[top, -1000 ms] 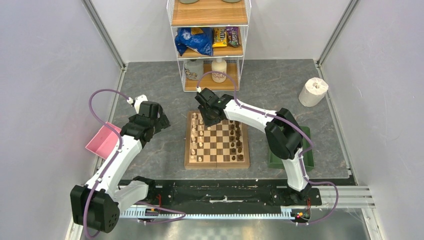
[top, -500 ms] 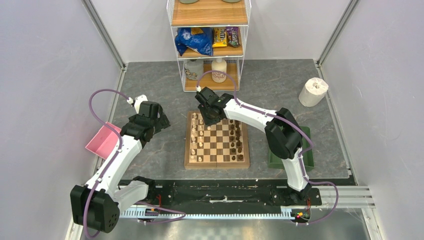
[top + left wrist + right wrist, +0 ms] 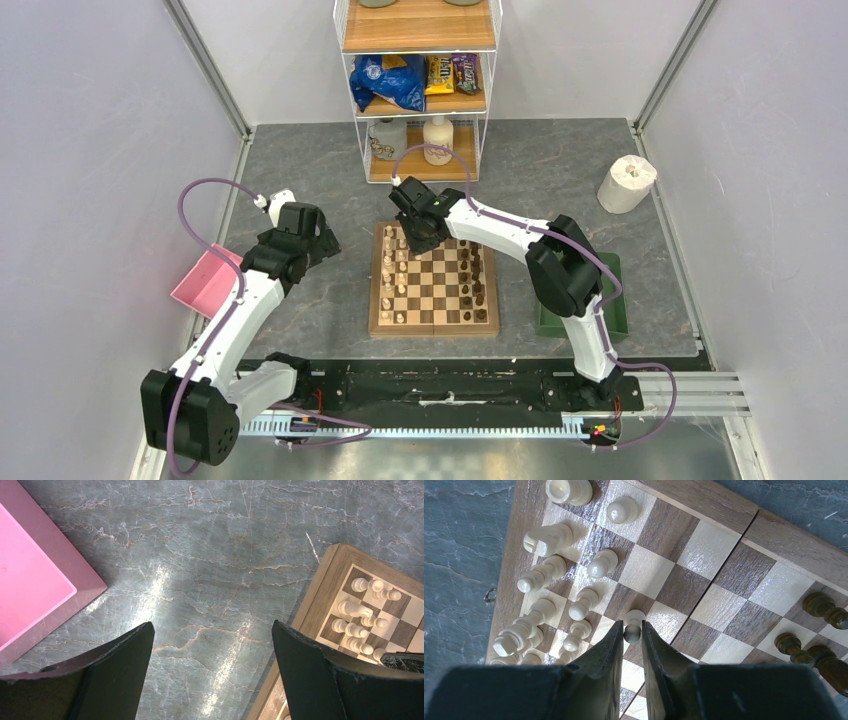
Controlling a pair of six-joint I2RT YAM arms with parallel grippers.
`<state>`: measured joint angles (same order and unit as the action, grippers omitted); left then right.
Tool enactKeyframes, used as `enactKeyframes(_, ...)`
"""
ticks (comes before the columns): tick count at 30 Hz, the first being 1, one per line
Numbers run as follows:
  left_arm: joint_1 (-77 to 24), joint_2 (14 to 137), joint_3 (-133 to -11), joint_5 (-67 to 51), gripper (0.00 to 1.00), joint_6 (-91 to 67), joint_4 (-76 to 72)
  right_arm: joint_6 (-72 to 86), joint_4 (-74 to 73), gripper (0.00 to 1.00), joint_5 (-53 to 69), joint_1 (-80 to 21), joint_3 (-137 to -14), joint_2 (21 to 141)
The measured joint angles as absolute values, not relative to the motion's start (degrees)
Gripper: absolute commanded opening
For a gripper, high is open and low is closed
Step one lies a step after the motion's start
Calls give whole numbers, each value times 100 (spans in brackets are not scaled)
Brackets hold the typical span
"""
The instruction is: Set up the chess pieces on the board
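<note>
Clerk: Labels, writing?
Checker: At the desk's far edge, rack [image 3: 420, 28]. Middle shelf: blue bag [image 3: 385, 82], yellow packet [image 3: 439, 74], purple packet [image 3: 466, 72]. Print too small to read. Shelf below: jar [image 3: 387, 138], bottle [image 3: 437, 140].
Clerk: Containers?
Checker: At the left edge, pink tray [image 3: 205, 282]. Toward the right edge, green tray [image 3: 618, 310], partly behind the right arm; contents cannot be told.
Clerk: Task items?
Checker: Mid-desk, board [image 3: 373, 290]. Along its left side, pale pieces [image 3: 396, 280]; along its right, dark pieces [image 3: 478, 285].
Clerk: Grippers?
Checker: Over the board's far-left squares, right gripper [image 3: 631, 630], jaws pinched on a pale pawn [image 3: 634, 617]. Over bare desk between pink tray and board, left gripper [image 3: 212, 630], jaws spread wide.
</note>
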<state>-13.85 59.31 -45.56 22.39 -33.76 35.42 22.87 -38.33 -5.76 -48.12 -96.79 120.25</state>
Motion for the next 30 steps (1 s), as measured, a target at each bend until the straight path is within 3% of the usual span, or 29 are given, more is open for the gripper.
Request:
enactKeyframes(6,-1385,5940,-4556,2237,95,-3376,3542,2287,-3833,18,-576,-4812,-9682,12025)
enactKeyframes(19,-1385,5946,-4556,2237,95,-3376,3542,2290,-3809,17,-683,-4895,-9369,11515)
enactKeyframes(30,-1382,5948,-4556,2231,95,-3376,3538,2443,-3485,17,-1177,-6027,-8466,10720)
